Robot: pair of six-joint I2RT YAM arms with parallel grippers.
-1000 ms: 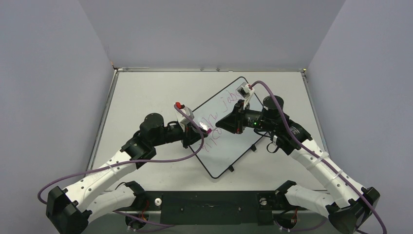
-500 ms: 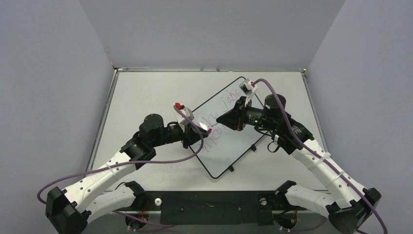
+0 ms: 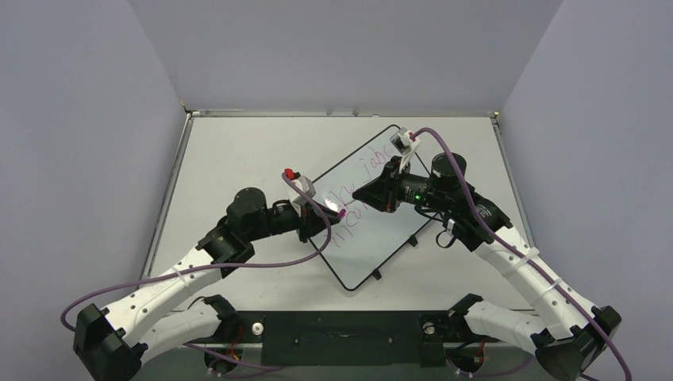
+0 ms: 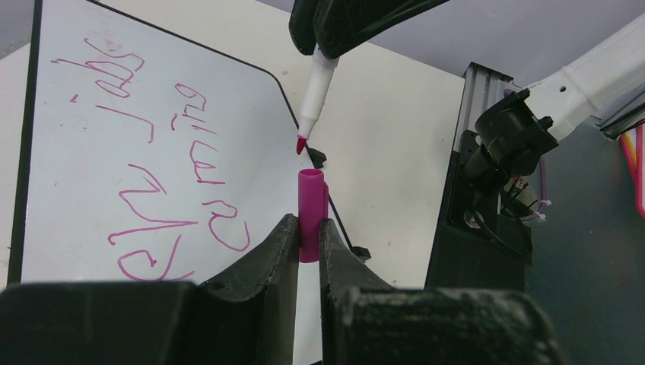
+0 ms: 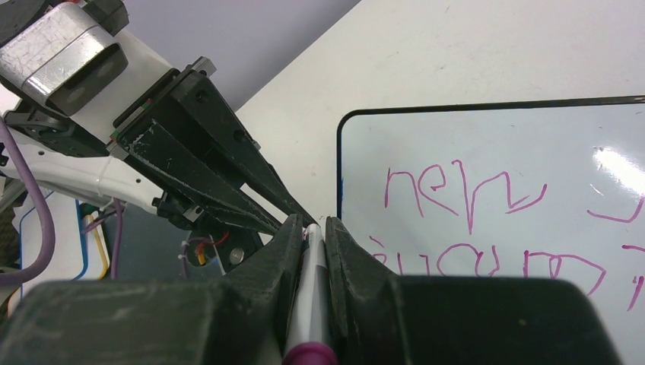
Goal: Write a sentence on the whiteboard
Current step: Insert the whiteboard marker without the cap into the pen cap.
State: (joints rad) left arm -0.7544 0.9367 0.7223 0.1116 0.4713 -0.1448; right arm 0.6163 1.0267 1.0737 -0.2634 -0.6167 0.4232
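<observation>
Left hand (image 4: 308,225) clamped on pink cap (image 4: 310,199), open end aimed at pen (image 4: 319,85) tip. Right hand (image 5: 313,225) pinches pen barrel, tip just short of cap: likely recapping. Whiteboard (image 3: 382,232) flat on worktop (image 3: 238,151) beneath; sentence (image 4: 163,163) in two pink lines, apparently finished.

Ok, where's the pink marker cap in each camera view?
Top external: the pink cap is mid-frame, near the whiteboard's left edge, in the left gripper.
Left wrist: centre, the cap between the fingers, below the marker tip.
Right wrist: not visible; the right gripper and marker block it.
Shared landmark: the sentence in pink.
</observation>
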